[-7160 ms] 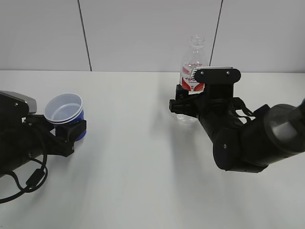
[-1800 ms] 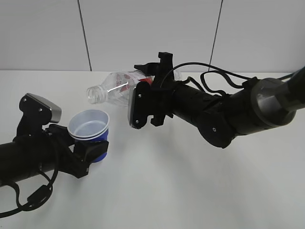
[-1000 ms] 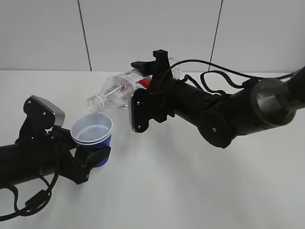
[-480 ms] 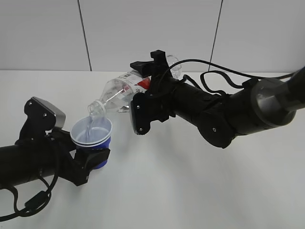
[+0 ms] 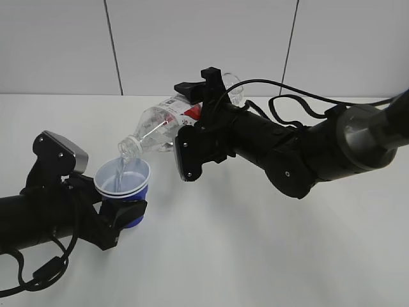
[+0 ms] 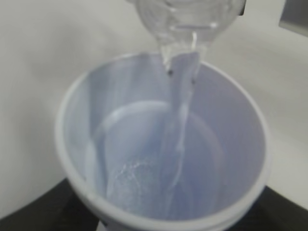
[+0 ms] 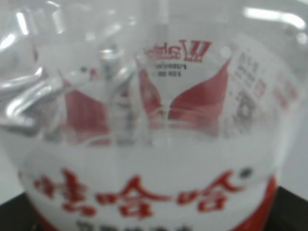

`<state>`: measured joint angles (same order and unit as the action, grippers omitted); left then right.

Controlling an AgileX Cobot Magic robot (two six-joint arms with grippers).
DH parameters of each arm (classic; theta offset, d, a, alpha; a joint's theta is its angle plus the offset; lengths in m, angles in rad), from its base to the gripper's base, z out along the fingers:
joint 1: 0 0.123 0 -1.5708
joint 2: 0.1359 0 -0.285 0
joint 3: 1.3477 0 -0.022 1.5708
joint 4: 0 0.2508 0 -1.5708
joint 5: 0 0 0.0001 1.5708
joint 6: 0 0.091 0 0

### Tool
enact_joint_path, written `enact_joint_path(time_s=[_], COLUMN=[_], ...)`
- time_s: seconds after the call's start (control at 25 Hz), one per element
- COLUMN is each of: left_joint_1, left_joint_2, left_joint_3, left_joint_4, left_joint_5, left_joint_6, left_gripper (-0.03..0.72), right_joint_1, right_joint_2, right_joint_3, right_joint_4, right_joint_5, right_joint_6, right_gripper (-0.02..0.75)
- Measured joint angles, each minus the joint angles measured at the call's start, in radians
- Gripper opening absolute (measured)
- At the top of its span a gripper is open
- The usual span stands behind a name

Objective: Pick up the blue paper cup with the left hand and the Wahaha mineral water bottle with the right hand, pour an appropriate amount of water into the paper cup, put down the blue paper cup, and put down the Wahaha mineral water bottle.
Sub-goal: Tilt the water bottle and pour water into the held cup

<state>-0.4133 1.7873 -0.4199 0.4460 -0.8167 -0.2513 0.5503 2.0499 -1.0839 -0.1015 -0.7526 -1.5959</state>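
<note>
My left gripper (image 5: 118, 214) is shut on the blue paper cup (image 5: 124, 188) and holds it above the table at the left. My right gripper (image 5: 195, 137) is shut on the Wahaha mineral water bottle (image 5: 163, 125), tilted mouth-down to the left, its open mouth just over the cup's rim. A thin stream of water runs from the mouth into the cup. In the left wrist view the cup's white inside (image 6: 159, 154) fills the frame, with the bottle mouth (image 6: 185, 21) above it and water pooling at the bottom. In the right wrist view the bottle's red-and-white label (image 7: 154, 178) fills the frame.
The white table (image 5: 223, 256) runs under both arms. A white panelled wall (image 5: 192, 45) stands behind. The right arm's black cables (image 5: 287, 105) loop above its forearm. The left arm's cable (image 5: 45, 272) hangs near the front left edge.
The bottle has stayed tipped, mouth down, over the last second; water now streams into the cup. The cup has stayed almost still under the mouth for the last half second.
</note>
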Motion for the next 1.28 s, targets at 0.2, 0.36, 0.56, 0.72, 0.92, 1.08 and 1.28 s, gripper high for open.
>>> enact_joint_path(time_s=[0.2, 0.36, 0.56, 0.72, 0.92, 1.08, 1.28], left_joint_1=[0.0, 0.0, 0.0, 0.0, 0.0, 0.0, 0.0], left_joint_2=[0.0, 0.0, 0.0, 0.0, 0.0, 0.0, 0.0], left_joint_3=[0.0, 0.0, 0.0, 0.0, 0.0, 0.0, 0.0], left_joint_4=[0.016, 0.018, 0.024, 0.024, 0.026, 0.026, 0.026], left_joint_5=[0.004, 0.008, 0.023, 0.025, 0.025, 0.025, 0.025], left_joint_6=[0.0, 0.0, 0.0, 0.0, 0.0, 0.0, 0.0], left_gripper=[0.5, 0.5, 0.5, 0.5, 0.5, 0.5, 0.5], right_joint_1=[0.0, 0.0, 0.0, 0.0, 0.0, 0.0, 0.0], right_joint_2=[0.0, 0.0, 0.0, 0.0, 0.0, 0.0, 0.0], right_joint_3=[0.0, 0.0, 0.0, 0.0, 0.0, 0.0, 0.0], right_joint_4=[0.0, 0.0, 0.0, 0.0, 0.0, 0.0, 0.0], right_joint_5=[0.0, 0.0, 0.0, 0.0, 0.0, 0.0, 0.0], right_joint_6=[-0.002, -0.007, -0.013, -0.016, -0.018, -0.024, -0.031], right_gripper=[0.496, 0.496, 0.496, 0.496, 0.496, 0.496, 0.495])
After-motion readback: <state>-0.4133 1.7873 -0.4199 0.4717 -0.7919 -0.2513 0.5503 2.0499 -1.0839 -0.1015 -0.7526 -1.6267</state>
